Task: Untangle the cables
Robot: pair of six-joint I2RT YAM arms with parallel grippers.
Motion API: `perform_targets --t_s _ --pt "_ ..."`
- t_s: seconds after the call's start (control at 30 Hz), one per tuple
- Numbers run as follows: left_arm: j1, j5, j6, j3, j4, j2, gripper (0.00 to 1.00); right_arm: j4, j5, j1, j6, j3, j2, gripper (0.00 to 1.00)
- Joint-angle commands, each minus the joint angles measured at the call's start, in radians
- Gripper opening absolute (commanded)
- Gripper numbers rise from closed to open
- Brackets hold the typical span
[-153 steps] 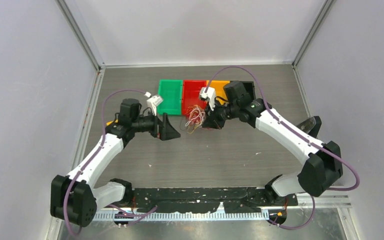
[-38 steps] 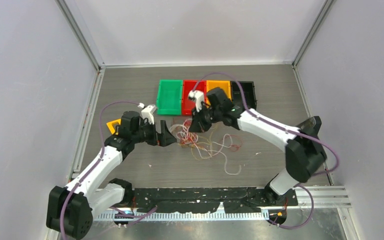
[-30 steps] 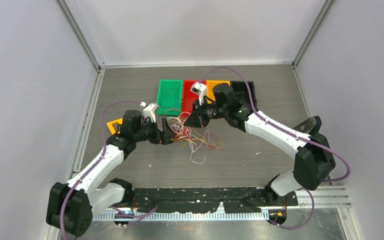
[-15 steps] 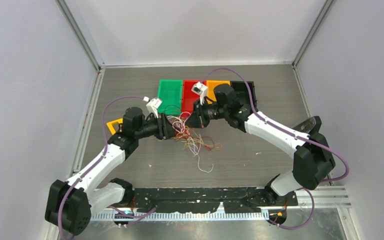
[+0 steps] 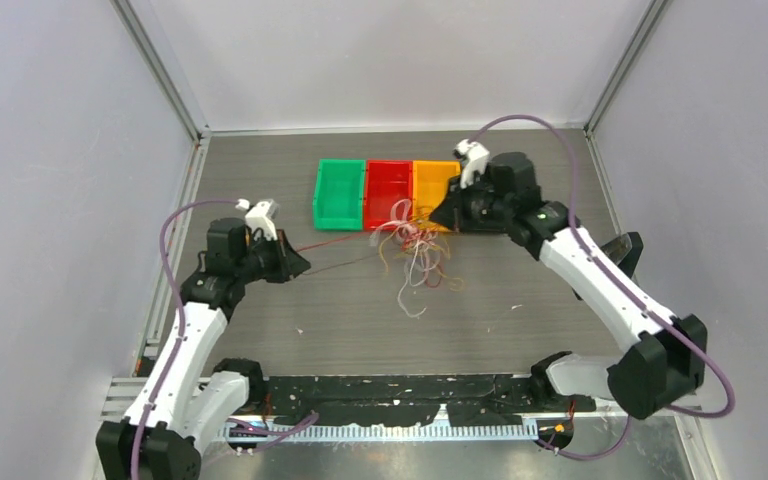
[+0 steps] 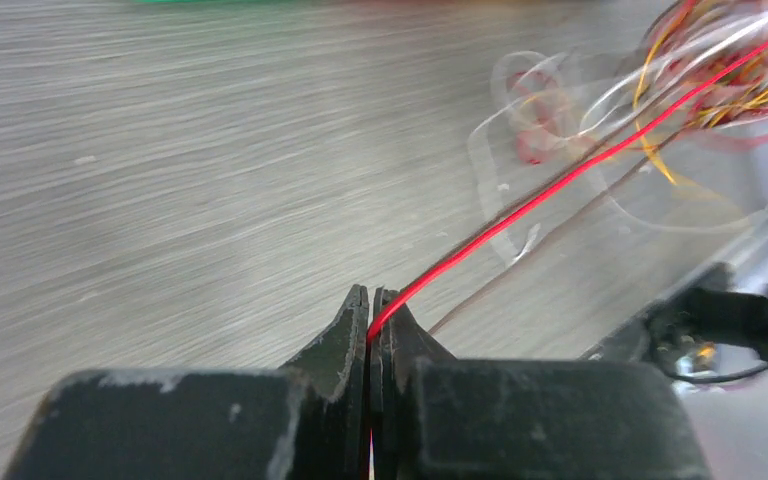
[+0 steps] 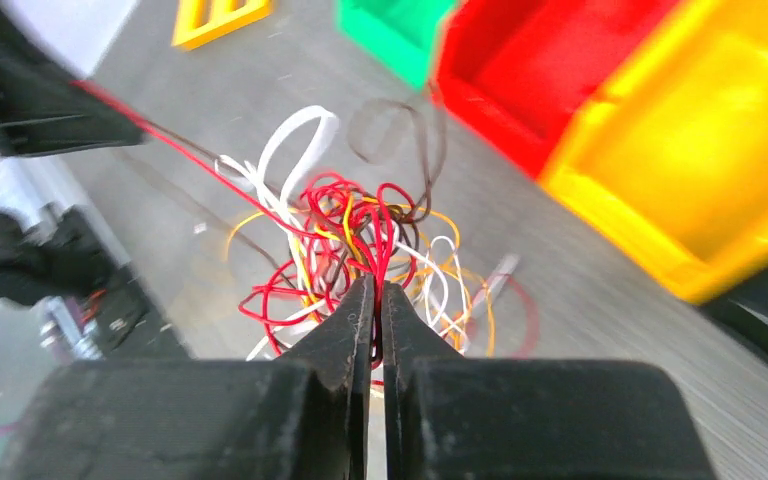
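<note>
The cables (image 5: 415, 248) are a tangle of thin red, brown, orange and white wires hanging above the table's middle, just in front of the bins. My right gripper (image 5: 438, 214) is shut on several strands at the top of the bundle (image 7: 360, 225), its fingertips (image 7: 373, 285) pinching red wires. My left gripper (image 5: 302, 262) is far to the left, shut on one red cable (image 6: 560, 185) that runs taut from its tips (image 6: 371, 296) to the tangle (image 6: 730, 85). A brown strand runs alongside it.
A green bin (image 5: 340, 195), a red bin (image 5: 388, 188) and an orange bin (image 5: 430, 183) stand in a row behind the bundle. A small yellow frame (image 7: 215, 15) lies at the left. Grey walls close in the table on three sides.
My left gripper shut on the red cable and drew back to the left. The right gripper carried the bundle right and toward the bins, stretching the red cable taut.
</note>
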Motion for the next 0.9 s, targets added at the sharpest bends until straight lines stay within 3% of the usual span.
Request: perform_targets --t_s 0.0,0.57,0.77,0.87 --pt "0.127 -0.148 0.208 0.068 -0.252 -0.046 0.0 -0.12 0.194 -0.175 -0.119 0.034 -0.127 0.05" --pt "0.734 -0.045 0.712 0.286 -0.473 0.052 0.0 -0.469 0.094 -0.632 -0.458 0.091 -0.225 0.05" --pt "0.828 0.01 0.775 0.345 -0.484 0.08 0.0 -0.513 0.11 -0.723 -0.579 0.076 -0.206 0.05" --pt "0.823 0.151 0.792 0.388 -0.543 0.072 0.0 -0.567 0.05 -0.729 -0.649 0.056 -0.179 0.06"
